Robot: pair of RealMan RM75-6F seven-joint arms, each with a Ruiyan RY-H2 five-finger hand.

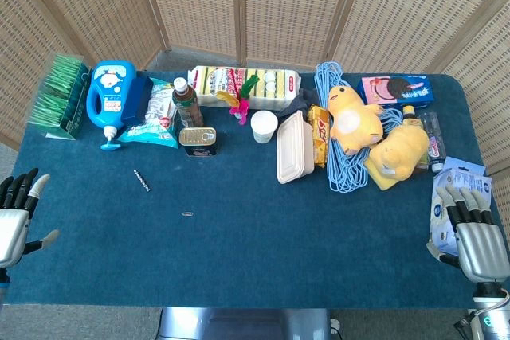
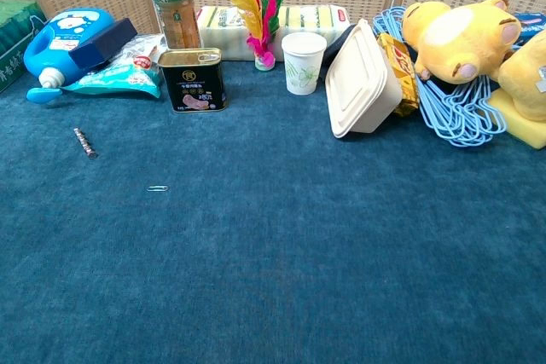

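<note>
At worktop's right edge | right hand (image 1: 476, 238) open, above wipes pack (image 1: 453, 197), print unreadable, lengthwise front-to-back | left hand (image 1: 17, 214) open.

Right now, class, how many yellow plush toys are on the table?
2. One yellow plush toy lies on the blue hangers right of the white box; the second plush toy lies right of it, nearer the table's front. Others may be hidden.
</note>
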